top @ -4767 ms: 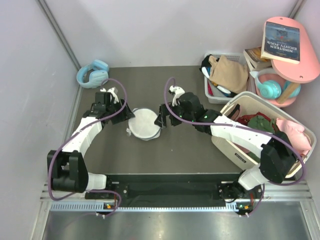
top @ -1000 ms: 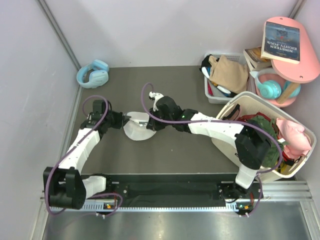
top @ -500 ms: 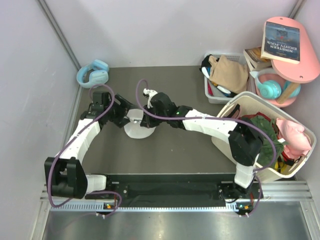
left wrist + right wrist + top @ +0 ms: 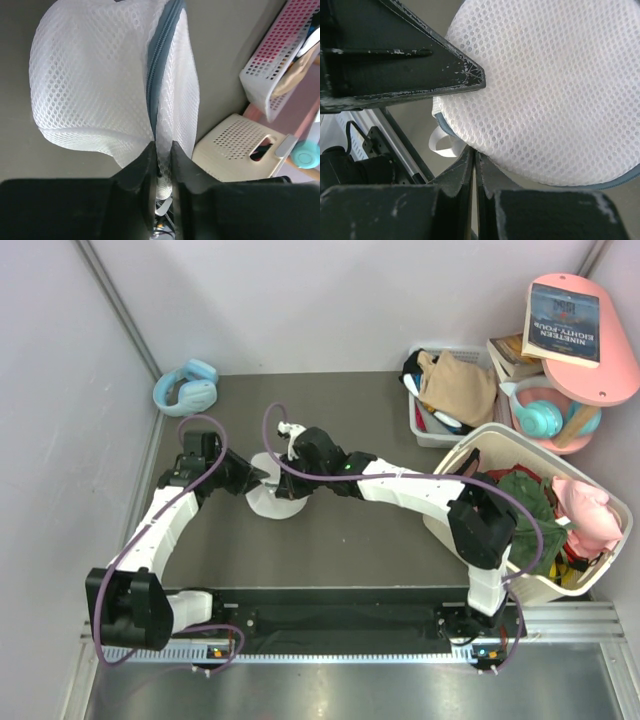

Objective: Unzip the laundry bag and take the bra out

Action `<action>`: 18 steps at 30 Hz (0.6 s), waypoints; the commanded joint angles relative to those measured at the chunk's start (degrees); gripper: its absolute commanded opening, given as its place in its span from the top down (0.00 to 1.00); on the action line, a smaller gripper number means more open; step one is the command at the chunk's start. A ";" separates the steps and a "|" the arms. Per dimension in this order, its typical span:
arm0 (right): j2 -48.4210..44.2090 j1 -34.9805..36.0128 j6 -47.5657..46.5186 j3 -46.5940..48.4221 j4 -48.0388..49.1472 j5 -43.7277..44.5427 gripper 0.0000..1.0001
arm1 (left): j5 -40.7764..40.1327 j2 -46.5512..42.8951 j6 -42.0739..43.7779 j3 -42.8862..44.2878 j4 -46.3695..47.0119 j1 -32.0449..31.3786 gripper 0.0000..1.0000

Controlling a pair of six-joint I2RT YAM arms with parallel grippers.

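The laundry bag (image 4: 272, 504) (image 4: 95, 75) (image 4: 550, 85), a round white mesh pouch with a grey-blue zip (image 4: 161, 55) round its rim, stands tilted between my two grippers at the table's middle. My left gripper (image 4: 261, 478) (image 4: 161, 148) is shut on its rim, pinching the mesh right at the zip seam. My right gripper (image 4: 288, 486) (image 4: 474, 149) is shut with its tips on the zip rim beside a white ribbon loop (image 4: 441, 145); the zip pull itself is hidden. The bra is out of view.
Blue headphones (image 4: 186, 387) lie at the back left. A small grey crate (image 4: 428, 418) (image 4: 280, 60) of clothes and a big white basket (image 4: 462, 536) (image 4: 235, 145) stand on the right, under a pink shelf (image 4: 590, 370) with books.
Over the last second my left gripper opened and closed again on the bag's rim. My right gripper moved left around the rim. The bag, which earlier lay flat, now stands tilted.
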 commanded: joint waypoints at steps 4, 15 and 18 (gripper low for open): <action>-3.68 0.63 -1.99 -1.77 0.12 1.13 1.00 | -1.81 -0.13 2.55 0.99 -0.29 0.22 1.00; -9.21 -4.46 0.39 -10.48 1.79 3.07 1.00 | 0.82 -0.48 6.32 0.64 1.55 2.95 1.00; -9.22 -4.64 -0.40 -10.13 3.11 1.85 1.00 | 3.80 0.22 6.76 0.28 3.14 3.04 1.00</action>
